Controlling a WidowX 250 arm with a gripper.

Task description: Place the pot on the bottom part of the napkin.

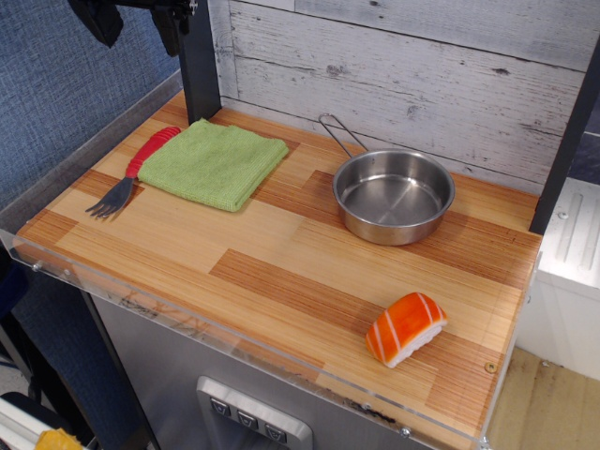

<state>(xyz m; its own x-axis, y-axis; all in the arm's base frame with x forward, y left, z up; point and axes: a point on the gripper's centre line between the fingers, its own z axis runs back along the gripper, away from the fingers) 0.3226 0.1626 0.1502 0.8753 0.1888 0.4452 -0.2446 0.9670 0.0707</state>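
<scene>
Jaws (141,21) hung high, fully open; pot (394,195) sat well right and below, napkin (215,162) just beneath, both untouched on bench (281,272).

Sitting on the bench (281,272): one pot (393,195), one napkin (215,162), one fork (133,173), one salmon sushi piece (405,328).

Steel pot (394,195) near table's (281,272) back right; green napkin (214,161) back left, fork (131,174) touching its left edge; salmon sushi (405,328) front right.
</scene>
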